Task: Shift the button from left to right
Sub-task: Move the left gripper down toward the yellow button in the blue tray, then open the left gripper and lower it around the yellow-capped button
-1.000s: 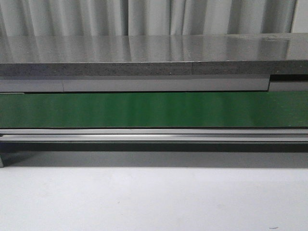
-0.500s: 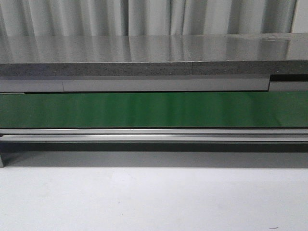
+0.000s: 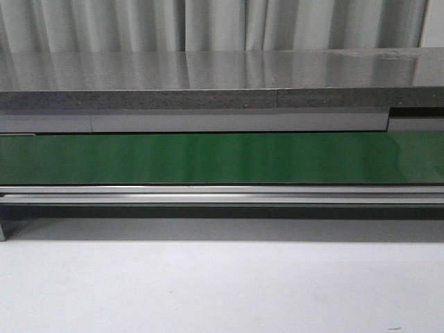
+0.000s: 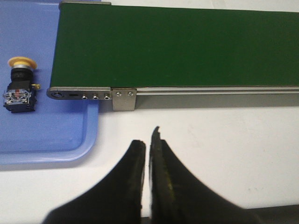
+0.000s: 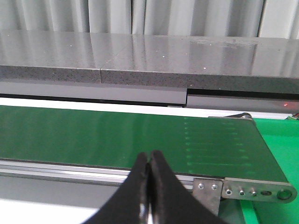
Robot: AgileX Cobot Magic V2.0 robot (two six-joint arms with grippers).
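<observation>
button on blue tray, both grippers clenched and empty

- button: yellow cap, black body, lying on its side in the blue tray, just beside the left end of the green conveyor belt.
- left gripper: fingers pressed together, grasping nothing, over the white table, near the belt's metal end bracket, apart from the button.
- right gripper: fingers pressed together, empty, near the belt's right end.
- grey counter: beyond the belt, curtain behind.
</observation>
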